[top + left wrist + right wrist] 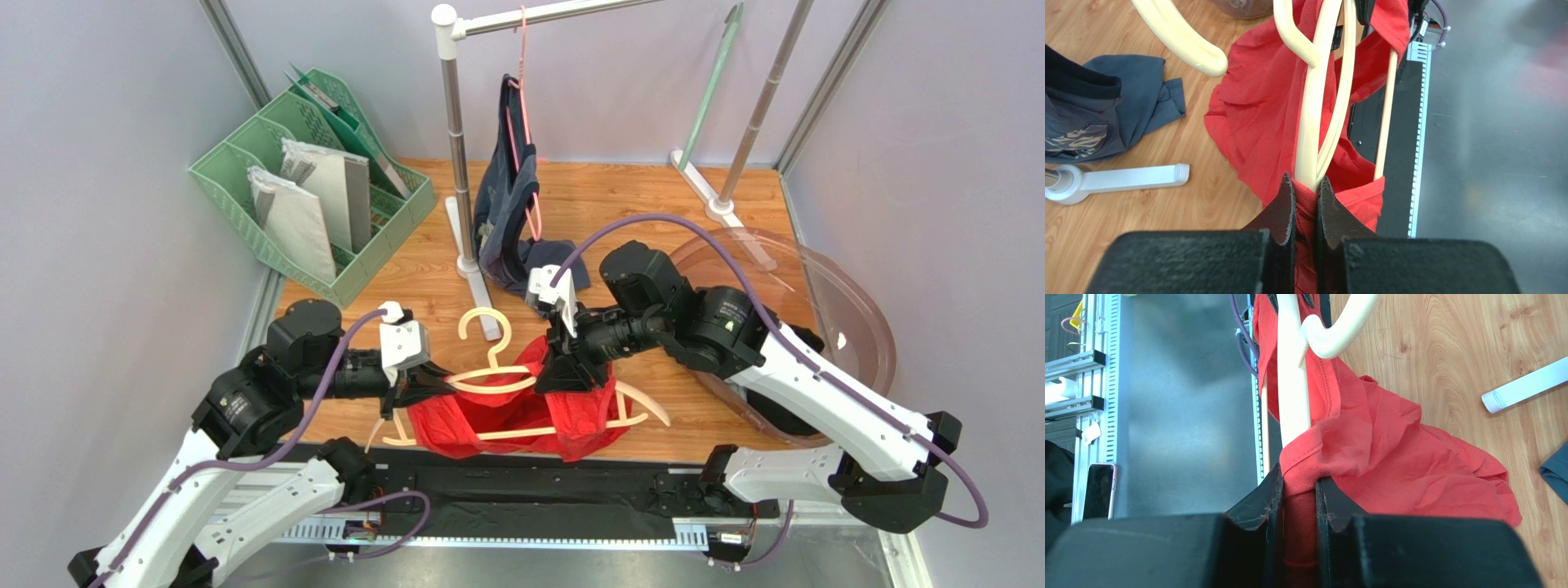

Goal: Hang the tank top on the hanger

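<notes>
The red tank top (515, 417) hangs bunched between my two grippers, just above the table's near edge. The cream hanger (491, 337) runs through it, hook toward the back. My left gripper (411, 395) is shut on the tank top at the hanger's left arm; its jaws pinch red fabric over the cream arm (1310, 135) in the left wrist view (1306, 193). My right gripper (567, 368) is shut on the tank top's right strap hem (1303, 459), with the hanger arm (1293, 373) just beyond it. The hanger's right tip (650, 404) sticks out bare.
A clothes rail post (456, 147) stands behind, with a navy top (509, 196) on a pink hanger (528, 110). A green file rack (313, 184) is at back left. A clear round tub (834, 319) is at right. A black rail (515, 502) runs along the near edge.
</notes>
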Controlling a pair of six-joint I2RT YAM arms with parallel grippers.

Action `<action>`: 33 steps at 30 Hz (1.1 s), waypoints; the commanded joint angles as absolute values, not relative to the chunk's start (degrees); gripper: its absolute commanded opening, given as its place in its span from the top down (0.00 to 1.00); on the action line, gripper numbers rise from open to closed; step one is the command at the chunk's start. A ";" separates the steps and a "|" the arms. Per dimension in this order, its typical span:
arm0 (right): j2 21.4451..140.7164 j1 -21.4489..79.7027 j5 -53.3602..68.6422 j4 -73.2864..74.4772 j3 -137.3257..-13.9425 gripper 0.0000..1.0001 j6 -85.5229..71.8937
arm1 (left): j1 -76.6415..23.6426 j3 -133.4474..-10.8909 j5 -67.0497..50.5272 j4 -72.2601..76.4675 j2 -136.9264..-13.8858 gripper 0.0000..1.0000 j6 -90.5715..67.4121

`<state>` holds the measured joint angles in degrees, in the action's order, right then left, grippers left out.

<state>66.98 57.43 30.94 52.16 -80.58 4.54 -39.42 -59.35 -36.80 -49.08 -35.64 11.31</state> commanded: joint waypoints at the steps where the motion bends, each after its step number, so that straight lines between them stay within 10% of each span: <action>1: 66.01 57.83 32.61 49.83 -80.25 1.00 4.31 | -39.55 -61.35 -33.67 -45.35 -34.89 1.00 12.22; 4: 64.78 57.83 29.98 48.26 -78.75 1.00 3.87 | -39.55 -61.61 -32.00 -44.91 -34.72 0.92 11.16; 14: 61.00 57.75 25.22 44.92 -73.83 1.00 2.20 | -39.55 -60.56 -28.30 -40.62 -35.24 0.03 7.39; 33: 47.29 57.83 12.66 36.92 -62.32 1.00 -2.99 | -39.46 -58.72 -6.52 -33.75 -33.58 0.01 2.11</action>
<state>51.66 57.58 16.49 42.41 -63.42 -0.89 -39.66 -59.31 -16.08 -37.19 -35.00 4.43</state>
